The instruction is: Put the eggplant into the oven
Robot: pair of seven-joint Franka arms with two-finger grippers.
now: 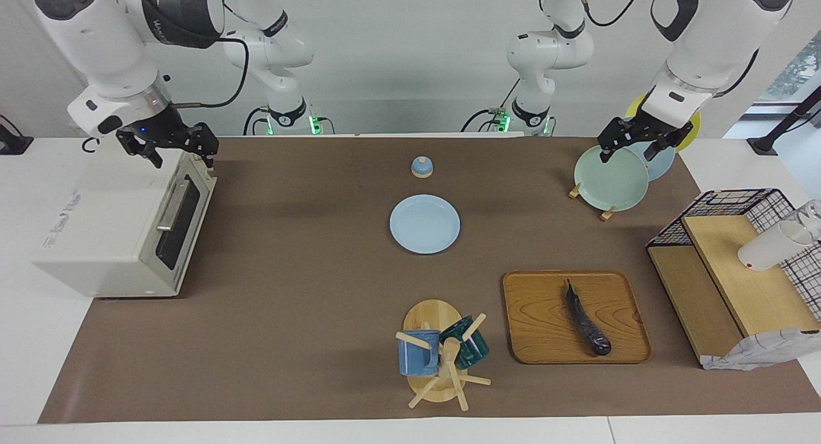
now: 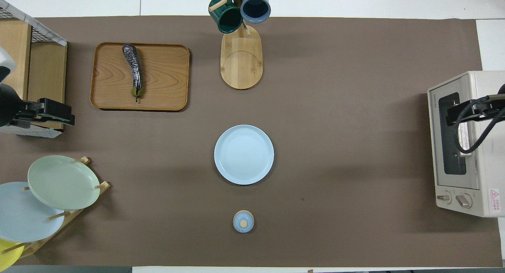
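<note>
- The eggplant (image 1: 587, 322) lies on the wooden tray (image 1: 539, 315), well apart from the shut oven (image 1: 122, 229).
- Right gripper (image 1: 172, 150) over the oven, jaws spread and empty (hook the handle squarely).
- Left gripper (image 1: 635, 144), open and empty, waits.

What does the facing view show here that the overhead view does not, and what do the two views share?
Only the facing view shows much of both arms, with the right tool over the oven and the left tool over the plate rack, plus the white cup on the wire shelf.

Only the overhead view shows the oven's knobs.

Both show the eggplant lying on the wooden tray, the oven door shut, and the blue plate.
</note>
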